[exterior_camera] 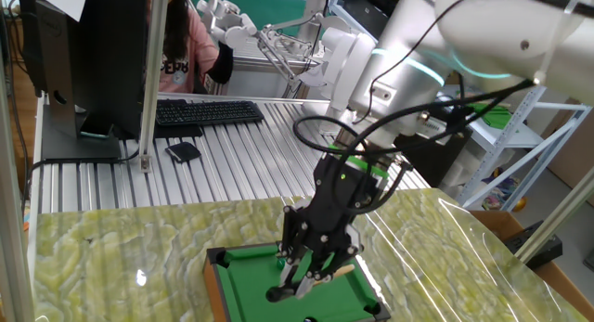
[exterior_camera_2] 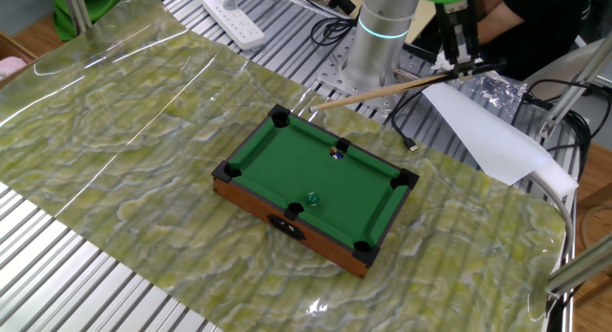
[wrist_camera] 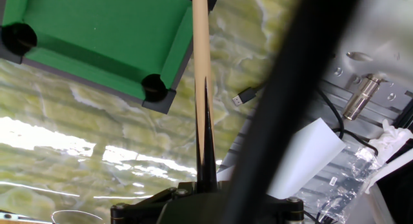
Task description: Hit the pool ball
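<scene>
The pincer (exterior_camera_2: 457, 47) is nearly shut, clamped on the butt end of the cue stick (exterior_camera_2: 382, 91); in the hand view the stick runs straight out from between the dark fingers (wrist_camera: 206, 153) toward the far corner of the little pool table (exterior_camera_2: 316, 184); in the other fixed view the pincer hangs high above the back of the worktop (exterior_camera_2: 124, 131) with the stick slanting down toward the rail near a side pocket.

The pool ball (exterior_camera_2: 337, 152) sits in the mouth of that side pocket on the long rail nearest the arm, with the cue's tip well clear of it, beyond the rail; in the hand view only a dark blue sliver shows at the top edge beside the stick, which may be the ball. A second small greenish spot (exterior_camera_2: 312, 195) lies on the felt nearer the front rail; too small to say what it is.

As for progress: the stick is picked up but still held high and not lined up with the ball, so only the gripping looks done; the ball sits in the side pocket's mouth; whether a stroke has been made cannot be judged; if not, lining up and pushing the tip through the ball is what remains.
</scene>
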Available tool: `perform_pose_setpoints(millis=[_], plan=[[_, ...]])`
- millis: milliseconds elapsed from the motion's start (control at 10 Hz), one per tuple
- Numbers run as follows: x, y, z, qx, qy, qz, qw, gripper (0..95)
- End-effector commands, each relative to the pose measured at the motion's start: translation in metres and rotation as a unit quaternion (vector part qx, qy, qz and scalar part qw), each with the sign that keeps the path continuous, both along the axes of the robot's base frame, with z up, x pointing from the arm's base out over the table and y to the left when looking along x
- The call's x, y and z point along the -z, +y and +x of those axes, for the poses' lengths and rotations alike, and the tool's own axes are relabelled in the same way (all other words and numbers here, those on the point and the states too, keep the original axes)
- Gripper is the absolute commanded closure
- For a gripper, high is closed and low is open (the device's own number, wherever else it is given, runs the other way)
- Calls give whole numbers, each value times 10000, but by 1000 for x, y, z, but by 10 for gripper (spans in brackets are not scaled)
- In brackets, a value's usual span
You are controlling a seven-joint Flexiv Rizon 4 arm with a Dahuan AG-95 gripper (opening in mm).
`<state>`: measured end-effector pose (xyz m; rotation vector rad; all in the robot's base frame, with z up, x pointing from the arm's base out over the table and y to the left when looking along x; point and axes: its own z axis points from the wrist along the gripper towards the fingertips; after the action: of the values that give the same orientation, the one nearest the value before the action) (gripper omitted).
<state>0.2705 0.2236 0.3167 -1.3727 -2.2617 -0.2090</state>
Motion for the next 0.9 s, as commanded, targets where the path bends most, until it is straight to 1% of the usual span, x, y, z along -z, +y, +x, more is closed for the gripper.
perform_pose_setpoints(millis=[100, 200, 400, 500, 600, 700, 900], plan=[[-4, 0, -1, -109, 13, 66, 9999, 950], [-5, 0, -1, -199, 31, 112, 9997, 950], [-5, 0, -1, -624, 71, 244, 9977, 950], [-5, 0, -1, -870, 52, 341, 9956, 950], [-4, 0, -1, -1124, 41, 456, 9926, 950], [-4, 1, -2, -1242, 10, 535, 9908, 950], [-1, 2, -3, -1462, -55, 623, 9873, 950]])
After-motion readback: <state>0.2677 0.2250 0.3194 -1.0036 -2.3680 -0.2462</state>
